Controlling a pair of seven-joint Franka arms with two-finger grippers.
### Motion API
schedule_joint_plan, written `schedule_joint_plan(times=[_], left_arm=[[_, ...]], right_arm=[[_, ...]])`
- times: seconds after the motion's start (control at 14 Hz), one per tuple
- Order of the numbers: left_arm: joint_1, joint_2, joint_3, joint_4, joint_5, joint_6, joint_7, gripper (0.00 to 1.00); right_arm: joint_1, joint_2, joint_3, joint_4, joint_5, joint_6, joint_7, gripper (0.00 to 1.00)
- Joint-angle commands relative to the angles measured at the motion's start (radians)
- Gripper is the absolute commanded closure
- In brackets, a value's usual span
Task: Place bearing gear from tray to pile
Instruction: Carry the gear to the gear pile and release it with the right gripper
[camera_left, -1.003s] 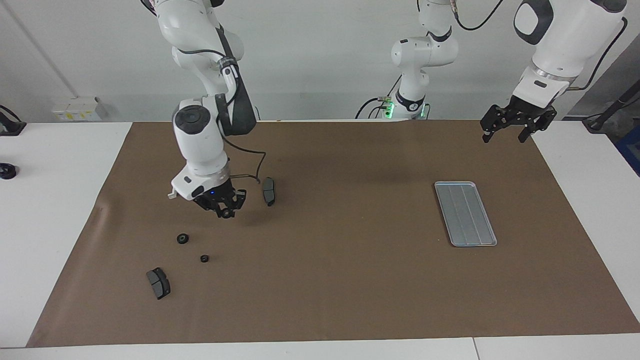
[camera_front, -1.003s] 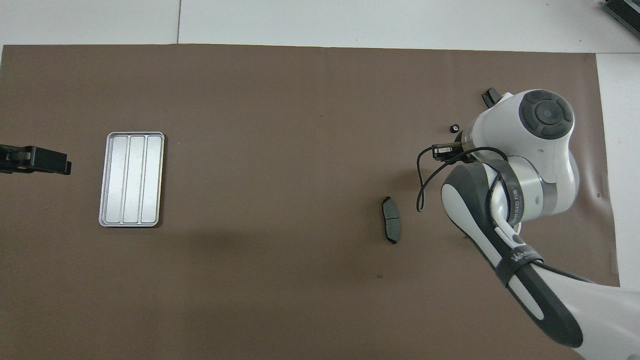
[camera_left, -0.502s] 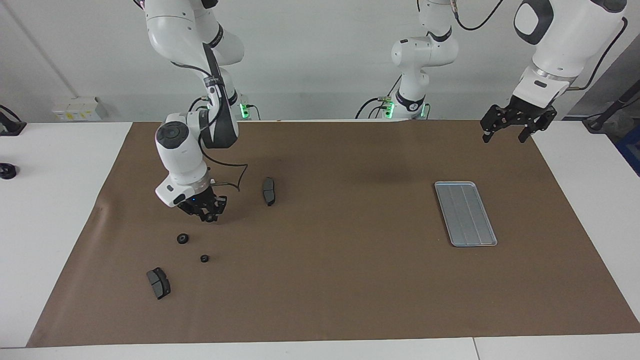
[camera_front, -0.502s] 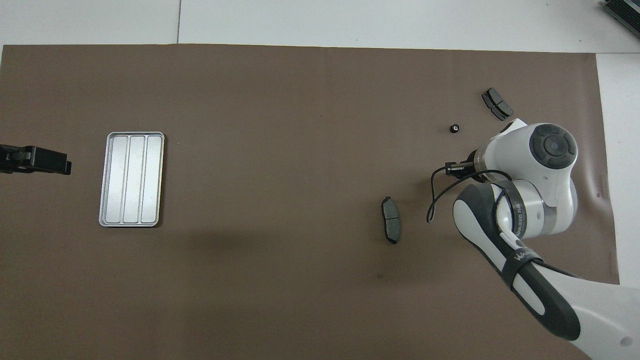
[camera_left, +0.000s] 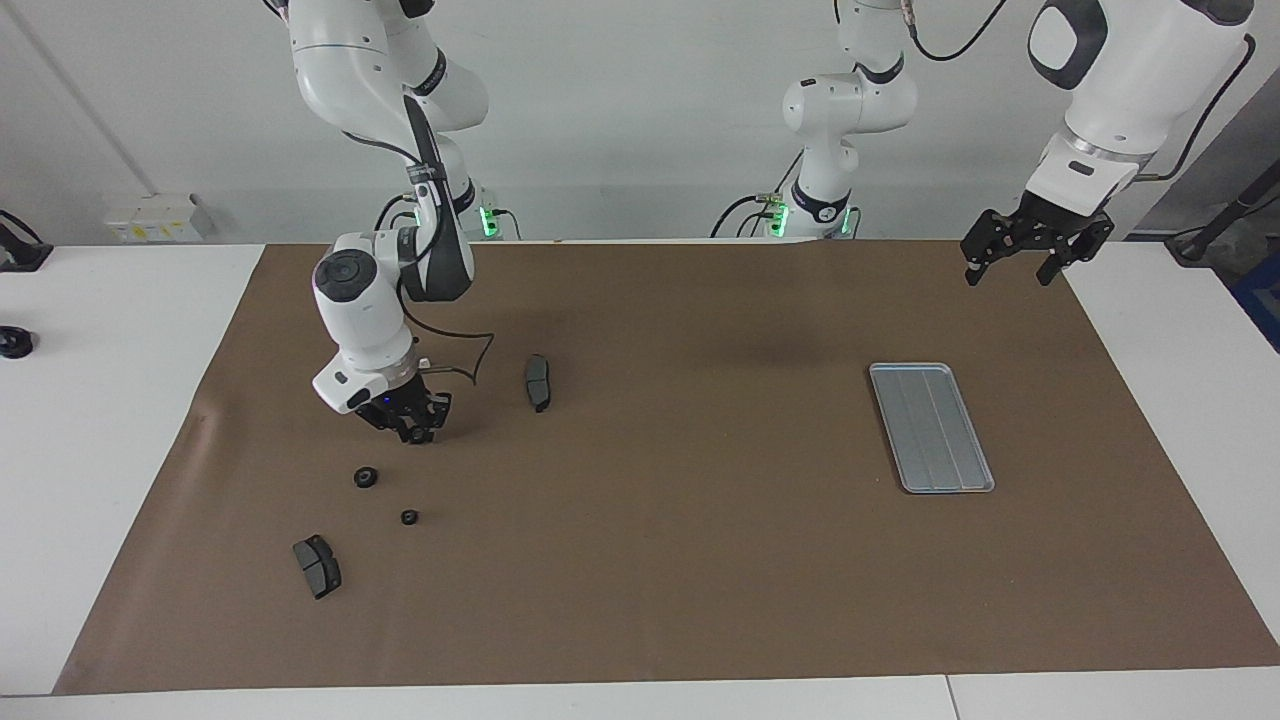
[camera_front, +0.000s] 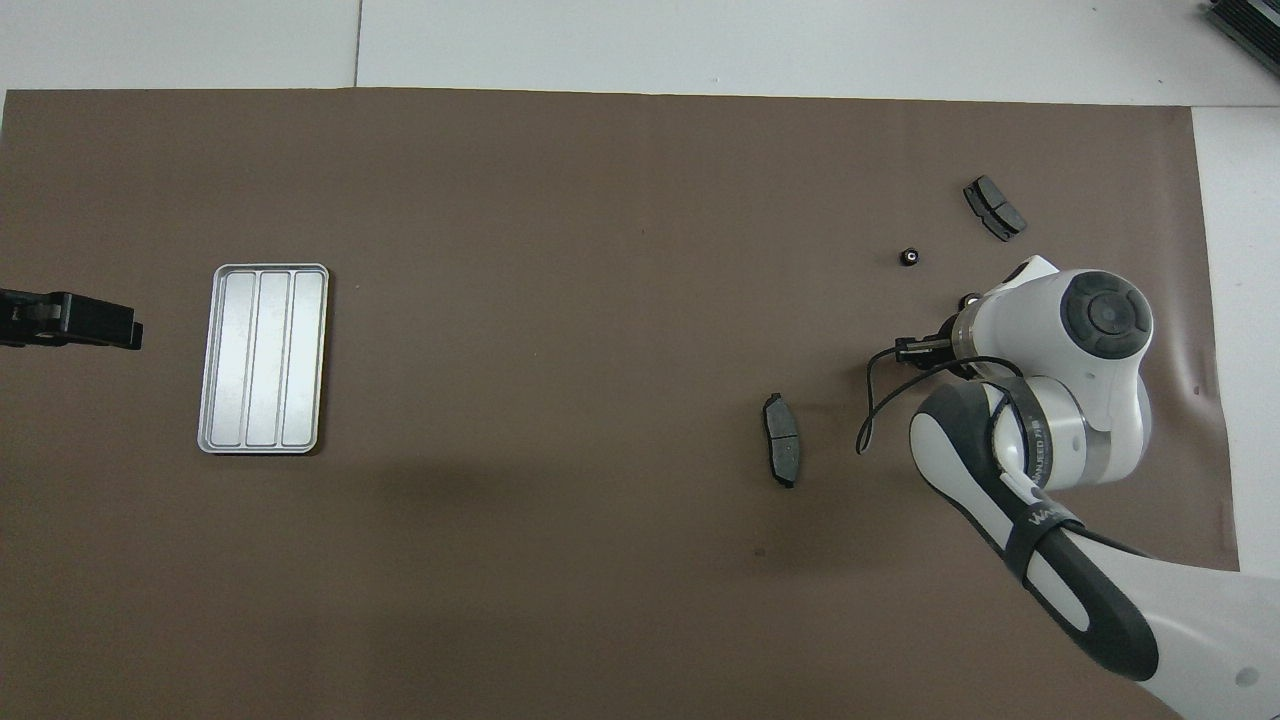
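The grey metal tray lies on the brown mat toward the left arm's end and holds nothing. Two small black bearing gears rest on the mat toward the right arm's end; the smaller one also shows from overhead. My right gripper hangs low over the mat, just nearer to the robots than these gears. Whether anything is in it I cannot make out. From overhead the right arm's wrist hides it. My left gripper waits open and raised over the mat's edge beside the tray.
Two dark brake pads lie on the mat: one beside the right gripper toward the table's middle, another farther from the robots than the gears. White tabletop borders the mat.
The right arm has swung toward its own end of the table and come down closer to the mat beside the gears. The left arm and the tray have not moved.
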Motion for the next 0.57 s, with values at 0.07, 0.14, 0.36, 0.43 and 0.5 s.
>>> schedule_joint_plan(times=[0.07,0.14,0.36,0.43,0.5], left_arm=[[0.009,-0.027,-0.002,-0.027,-0.008,-0.004,0.01,0.0],[0.009,-0.027,-0.002,-0.027,-0.008,-0.004,0.01,0.0],[0.009,-0.027,-0.002,-0.027,-0.008,-0.004,0.01,0.0],[0.009,-0.029,-0.002,-0.027,-0.008,-0.004,0.01,0.0],[0.009,-0.027,-0.002,-0.027,-0.008,-0.004,0.01,0.0]], right_arm=[[-0.017,-0.028,0.014,0.02,0.002,0.009,-0.013,0.0],[-0.018,-0.035,0.013,0.043,0.002,0.005,-0.008,0.0],[-0.027,-0.052,0.007,0.132,0.001,-0.087,-0.008,0.0],[-0.035,-0.058,0.007,0.177,0.001,-0.139,-0.008,0.0],[-0.04,-0.06,0.007,0.224,0.001,-0.2,-0.008,0.0]])
